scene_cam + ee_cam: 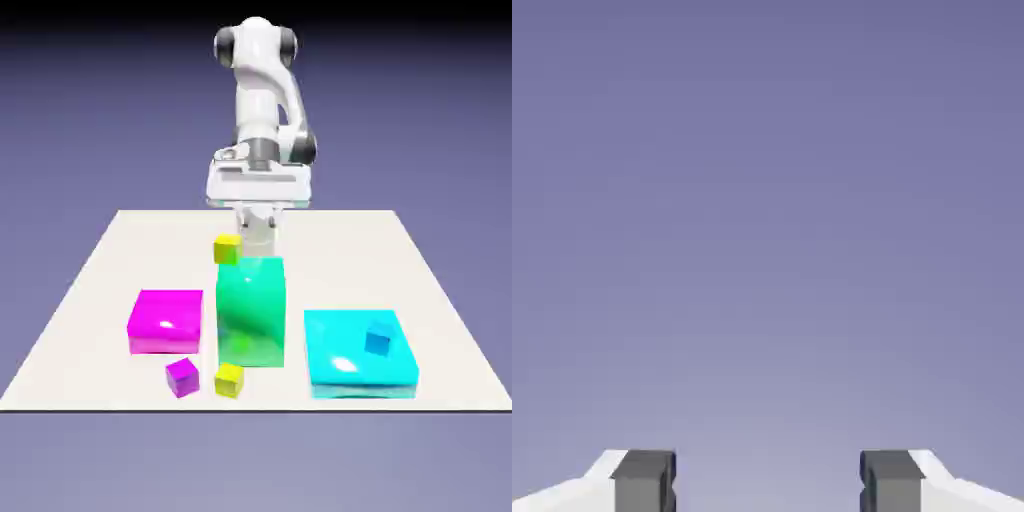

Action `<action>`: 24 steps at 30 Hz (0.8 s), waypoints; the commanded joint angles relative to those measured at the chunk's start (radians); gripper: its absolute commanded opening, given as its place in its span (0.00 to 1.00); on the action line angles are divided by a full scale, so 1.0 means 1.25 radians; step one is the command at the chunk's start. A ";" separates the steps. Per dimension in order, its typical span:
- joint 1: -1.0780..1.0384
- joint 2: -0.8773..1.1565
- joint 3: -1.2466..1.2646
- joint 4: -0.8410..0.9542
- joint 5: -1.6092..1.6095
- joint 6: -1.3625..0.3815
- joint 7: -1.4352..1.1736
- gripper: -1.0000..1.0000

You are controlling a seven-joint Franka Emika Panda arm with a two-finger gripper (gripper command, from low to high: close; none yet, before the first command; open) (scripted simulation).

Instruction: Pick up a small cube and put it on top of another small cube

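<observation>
Nothing is picked up yet; the claw hangs spread and empty, facing only backdrop; the purple cube sits on the tabletop near a yellow cube; next, I'd say, comes reaching down over it.
</observation>
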 commanded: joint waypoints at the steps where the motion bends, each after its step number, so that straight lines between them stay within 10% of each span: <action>1: 0.009 0.029 -0.016 0.018 0.000 -0.020 -0.020 0.50; 24: 0.218 0.696 -0.377 0.440 0.003 -0.484 -0.490 0.50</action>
